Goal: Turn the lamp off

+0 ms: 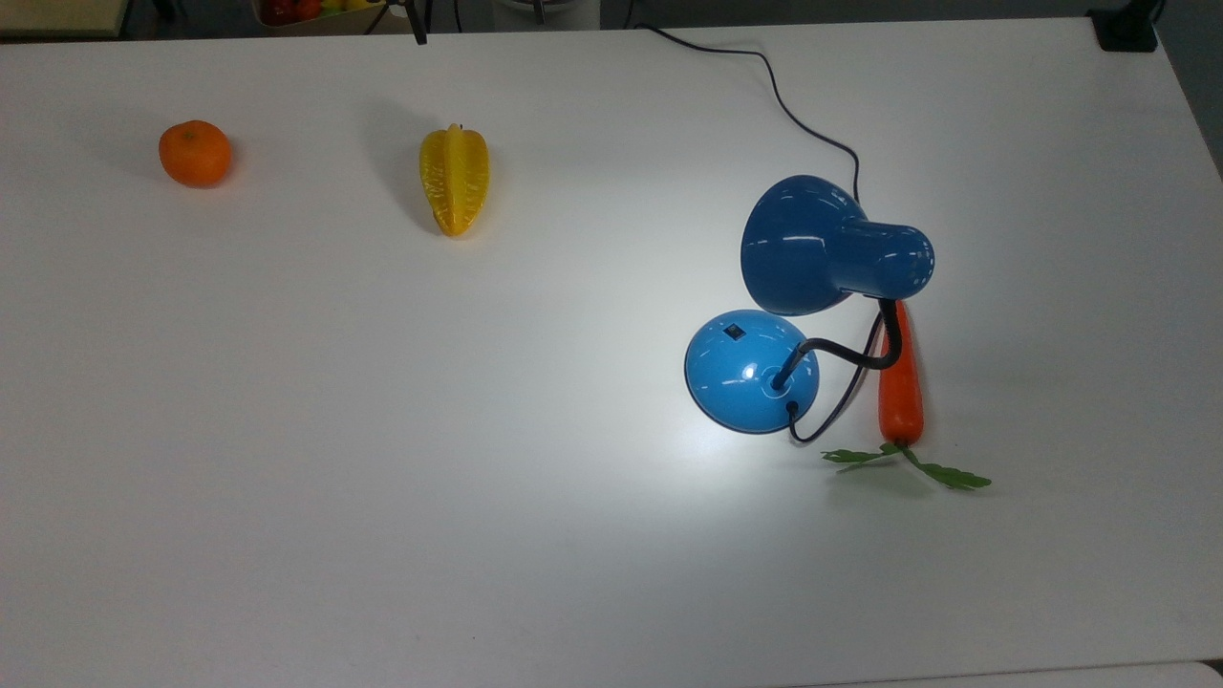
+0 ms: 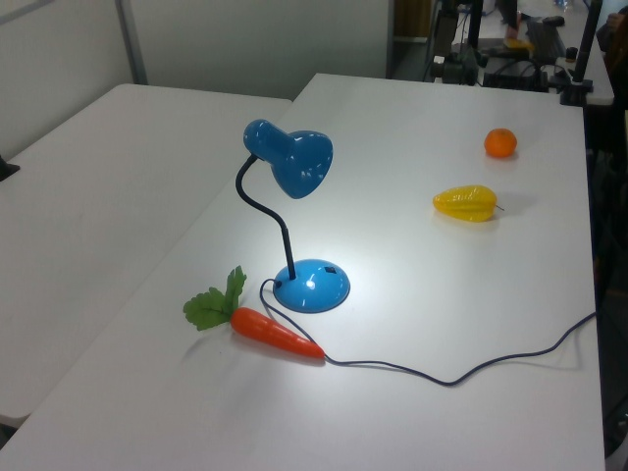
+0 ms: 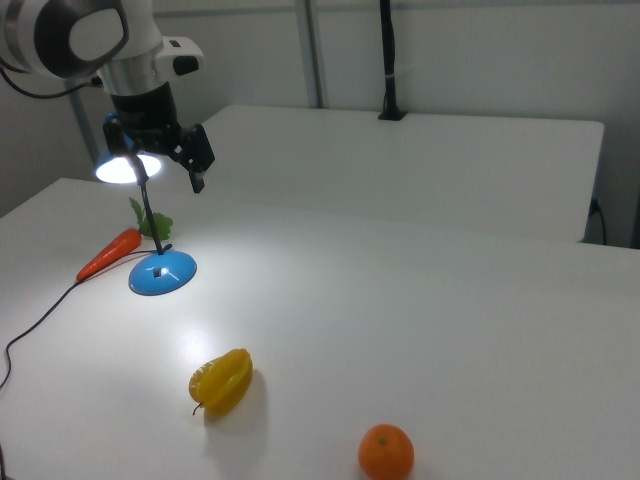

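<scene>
We see the lamp (image 1: pixel 755 368) shining, with a bright patch on the white desk (image 1: pixel 382 459), so the job is not done yet. It stands beside a toy carrot (image 1: pixel 900 382). The little black switch (image 1: pixel 734 332) on the round base is not pressed. Our gripper (image 3: pixel 165 165) hangs high, near the shade (image 1: pixel 812 244); the fingers stand wide open. In the top view the shade lies sideways, its mouth facing the top view's left.

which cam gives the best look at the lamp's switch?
Top view: the switch sits as a small black square on the lamp base, seen from above with nothing over it. Left view shows it as a dark mark on the base's far side. Right view shows a small dark dot.
</scene>
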Motion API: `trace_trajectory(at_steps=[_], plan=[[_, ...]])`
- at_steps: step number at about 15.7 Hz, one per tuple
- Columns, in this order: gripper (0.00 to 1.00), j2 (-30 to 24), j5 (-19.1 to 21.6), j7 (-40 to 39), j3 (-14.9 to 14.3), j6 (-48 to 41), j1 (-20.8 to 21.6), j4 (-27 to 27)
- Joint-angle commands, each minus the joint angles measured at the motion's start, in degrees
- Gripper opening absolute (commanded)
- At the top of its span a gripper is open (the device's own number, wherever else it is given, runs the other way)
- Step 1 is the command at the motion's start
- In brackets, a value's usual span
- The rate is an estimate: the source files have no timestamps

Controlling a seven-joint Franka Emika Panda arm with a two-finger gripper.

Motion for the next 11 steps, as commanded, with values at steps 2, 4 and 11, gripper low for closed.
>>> trace_trajectory(at_steps=[2,4,11], plan=[[1.0,-0.52,-0.7,-0.36,-0.47,0.96,1.06,-1.09],[1.0,-0.43,-0.7,-0.36,-0.38,1.05,1.06,-1.53],[1.0,-0.43,-0.35,-0.98,-0.46,1.05,0.54,-1.44]])
